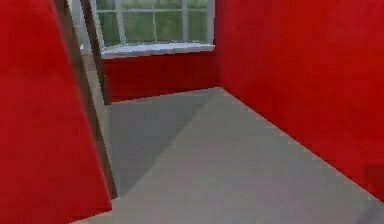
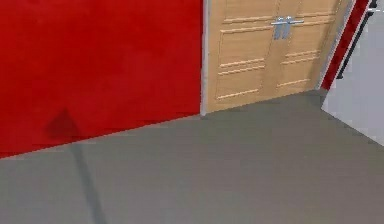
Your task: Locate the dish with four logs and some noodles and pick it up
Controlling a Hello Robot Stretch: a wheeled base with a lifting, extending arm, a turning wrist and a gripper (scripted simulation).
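We are at the searching stage, and nearly all of the task is left. We cannot tell where the dish with the logs and noodles lies, so locating it comes first, and the approach, the reach and the lift all follow. We judge that nothing of the pick-up is done.

In the forward view a grey floor [image 1: 230,150] runs away from us toward a white-framed window [image 1: 155,25] at about twelve o'clock. A red wall [image 1: 300,80] closes off the three o'clock side. At nine o'clock a red panel [image 1: 40,110] with a dark upright edge [image 1: 95,110] stands close to us. Between that edge and the window, bare floor leads on at about eleven o'clock.

In the arm side view a long red side wall [image 2: 100,60] spans ten to twelve o'clock. A wooden double door [image 2: 265,50] with metal handles [image 2: 285,27] stands at about one o'clock, and a white surface [image 2: 360,95] cuts in at three o'clock.

We cannot tell the state of the tool.

We judge that the next step is to look further, either past the dark edge or through the double door, for a counter that might carry the dish.
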